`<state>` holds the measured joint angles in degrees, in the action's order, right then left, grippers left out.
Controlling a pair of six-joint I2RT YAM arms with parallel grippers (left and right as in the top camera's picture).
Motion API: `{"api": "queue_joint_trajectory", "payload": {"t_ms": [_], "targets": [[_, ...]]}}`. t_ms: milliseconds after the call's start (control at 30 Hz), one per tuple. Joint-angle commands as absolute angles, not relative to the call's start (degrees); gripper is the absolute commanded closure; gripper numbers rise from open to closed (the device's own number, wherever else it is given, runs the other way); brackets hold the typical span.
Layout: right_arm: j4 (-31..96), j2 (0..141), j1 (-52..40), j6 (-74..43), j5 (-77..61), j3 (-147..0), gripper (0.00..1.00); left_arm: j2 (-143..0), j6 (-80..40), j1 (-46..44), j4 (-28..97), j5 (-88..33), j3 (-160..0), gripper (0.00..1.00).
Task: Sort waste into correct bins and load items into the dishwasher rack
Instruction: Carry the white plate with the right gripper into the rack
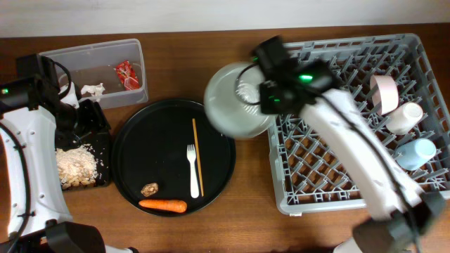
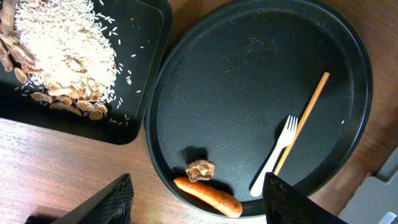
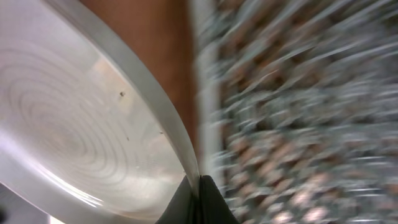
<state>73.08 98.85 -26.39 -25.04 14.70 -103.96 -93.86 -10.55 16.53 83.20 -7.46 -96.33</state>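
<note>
My right gripper (image 1: 261, 90) is shut on the rim of the round white plate (image 1: 235, 102), held at the left edge of the grey dishwasher rack (image 1: 351, 186); the wrist view shows the jaws (image 3: 199, 193) pinching the plate rim (image 3: 93, 124). The rack holds a pinkish bowl (image 1: 383, 91), a cream cup (image 1: 404, 116) and a light-blue cup (image 1: 416, 151). My left gripper (image 2: 196, 202) is open above the carrot (image 2: 208, 195) and brown lump (image 2: 200, 169). The fork (image 1: 193, 171) and chopstick (image 1: 197, 156) lie on the round tray. The clear tub (image 1: 77, 60) holds the red wrapper (image 1: 126, 74) and white paper (image 1: 91, 89).
The big round black tray (image 1: 140, 151) sits at table centre. The shallow black tray (image 1: 105, 151) with rice crumbs (image 1: 75, 165) lies to its left, under my left arm. The carrot (image 1: 163, 206) and lump (image 1: 149, 189) rest at the round tray's front.
</note>
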Motion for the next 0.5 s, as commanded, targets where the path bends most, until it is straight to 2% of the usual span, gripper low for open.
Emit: {"api": "queue_joint_trajectory", "payload": {"t_ms": [0,67,233,467], "targets": [[73.3,94.2,-22.1,-18.5,37.7,-104.7,0.96,-93.5,-10.5,16.7,83.2,-7.9,-96.7,0.34],[73.3,94.0,-19.3,-18.6,48.4,-104.7,0.96,-93.5,-10.5,16.7,83.2,-7.9,-96.7,0.34],[73.1,96.4,-15.2,-25.8,63.2,-104.7,0.96,-93.5,-10.5,16.7,83.2,-7.9,-96.7,0.34],[68.1,102.9,-11.2,-27.5,66.9,-104.7,0.96,-93.5,-10.5,16.7,83.2,-7.9,-96.7,0.34]]}}
